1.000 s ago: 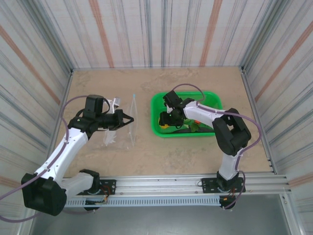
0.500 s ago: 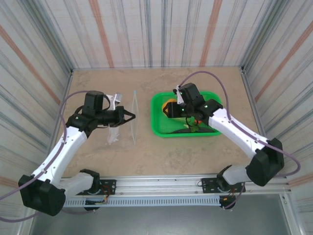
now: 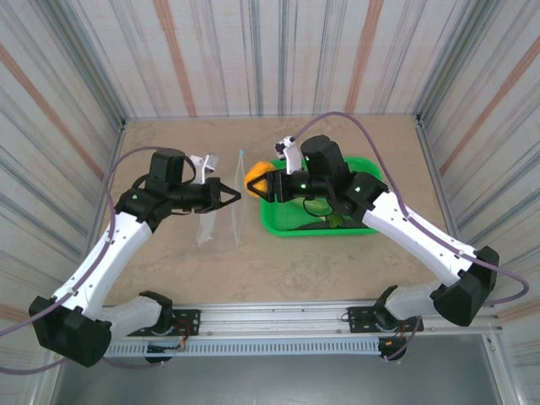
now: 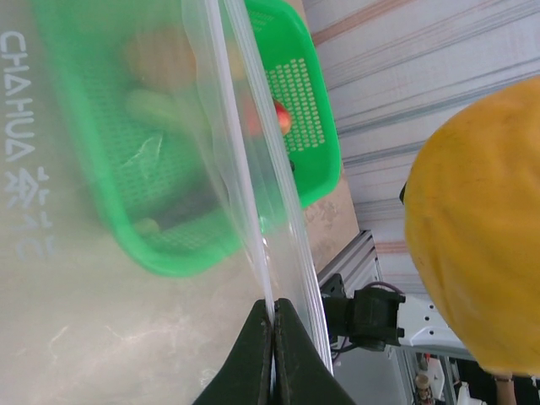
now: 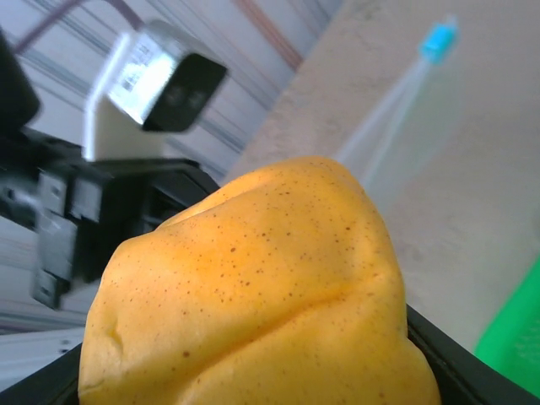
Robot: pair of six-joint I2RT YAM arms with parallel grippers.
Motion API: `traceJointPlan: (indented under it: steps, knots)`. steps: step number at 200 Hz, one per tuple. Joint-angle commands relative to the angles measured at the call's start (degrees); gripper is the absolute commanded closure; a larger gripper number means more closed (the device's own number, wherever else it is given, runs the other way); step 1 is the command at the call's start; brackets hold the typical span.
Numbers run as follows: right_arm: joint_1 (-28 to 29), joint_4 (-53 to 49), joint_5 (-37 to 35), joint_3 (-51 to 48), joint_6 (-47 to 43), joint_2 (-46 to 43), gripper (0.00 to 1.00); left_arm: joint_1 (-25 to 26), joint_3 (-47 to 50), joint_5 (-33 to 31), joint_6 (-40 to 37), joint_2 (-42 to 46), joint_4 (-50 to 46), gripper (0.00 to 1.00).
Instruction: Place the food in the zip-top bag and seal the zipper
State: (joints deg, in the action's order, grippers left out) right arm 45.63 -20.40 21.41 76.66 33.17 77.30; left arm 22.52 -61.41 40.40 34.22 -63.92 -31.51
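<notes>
While left gripper [image 3: 234, 197] pinches one bag [image 4: 152, 278], right gripper [image 3: 261, 184] holds one pepper [image 5: 253, 287]

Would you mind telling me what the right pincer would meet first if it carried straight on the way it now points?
Most likely the zip-top bag, pinched by the left pincer just ahead; the orange pepper in the right pincer would touch it first, though depth is unclear.

Lab cell: striped panels [image 3: 253, 59], aluminium rail [image 3: 287, 319]

The zip-top bag [image 3: 221, 215] stands left of the worktop's [image 3: 295, 270] middle, the basket [image 3: 321, 229] right. The pepper [image 3: 256, 179] hangs between them.
</notes>
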Motion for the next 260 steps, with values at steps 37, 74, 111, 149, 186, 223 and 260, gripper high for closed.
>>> traceJointPlan:
  steps: [37, 74, 111, 149, 186, 223, 260]
  knots:
    - [0.9, 10.8, 6.5, 0.4, 12.2, 5.8, 0.39, 2.8, -1.5, -2.6, -1.4, -0.1, 0.3, 1.0]
    - [0.9, 15.0, 6.1, -4.0, 16.3, 6.5, 0.4, 2.7, -2.0, -4.8, -1.5, 2.3, 0.4, 1.0]
    - [1.1, 11.2, 1.7, -7.1, 13.8, 5.3, 0.4, 2.3, -3.0, -5.0, -1.7, 3.2, 0.0, 1.0]
    - [2.0, 2.3, -6.1, -6.8, 8.0, 4.7, 0.4, 2.3, -4.0, -5.0, -2.0, 3.5, -0.5, 1.0]
    - [3.7, -2.8, -9.4, -6.0, 4.4, 6.5, 0.38, 2.2, -4.9, -5.3, -2.0, 3.7, -0.6, 1.0]
    - [8.0, -15.0, -18.9, 1.7, -2.4, 11.8, 0.38, 2.2, -6.2, -5.2, -2.1, 3.7, -0.6, 1.0]
    - [10.0, -17.7, -20.7, 6.6, -5.2, 13.9, 0.32, 2.2, -6.2, -4.9, -2.3, 2.7, 0.1, 1.0]
